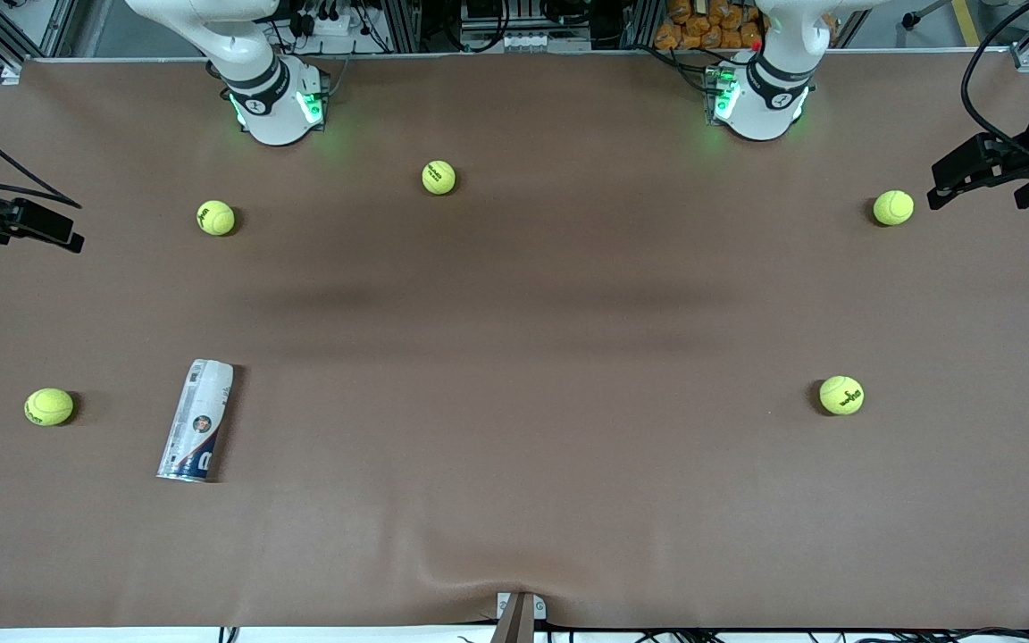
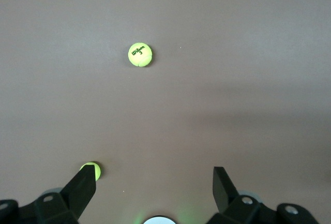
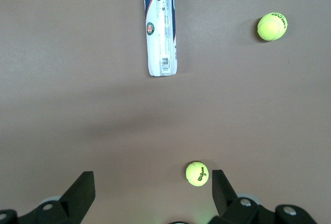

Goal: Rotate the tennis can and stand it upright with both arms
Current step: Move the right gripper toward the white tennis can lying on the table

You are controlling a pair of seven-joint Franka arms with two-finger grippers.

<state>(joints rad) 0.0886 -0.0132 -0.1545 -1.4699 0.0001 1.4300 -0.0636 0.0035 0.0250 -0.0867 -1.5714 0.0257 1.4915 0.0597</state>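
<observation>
The tennis can lies on its side on the brown table, toward the right arm's end and near the front camera. Its silvery rim points toward that camera. In the right wrist view the can lies well ahead of my right gripper, which is open and empty. In the front view my right gripper hangs over the right arm's end of the table. My left gripper hangs over the left arm's end, open and empty, and also shows in the left wrist view. Neither gripper touches the can.
Several yellow-green tennis balls lie scattered: one beside the can, one and one near the right arm's base, one by the left gripper, one nearer the camera. The table cloth is brown.
</observation>
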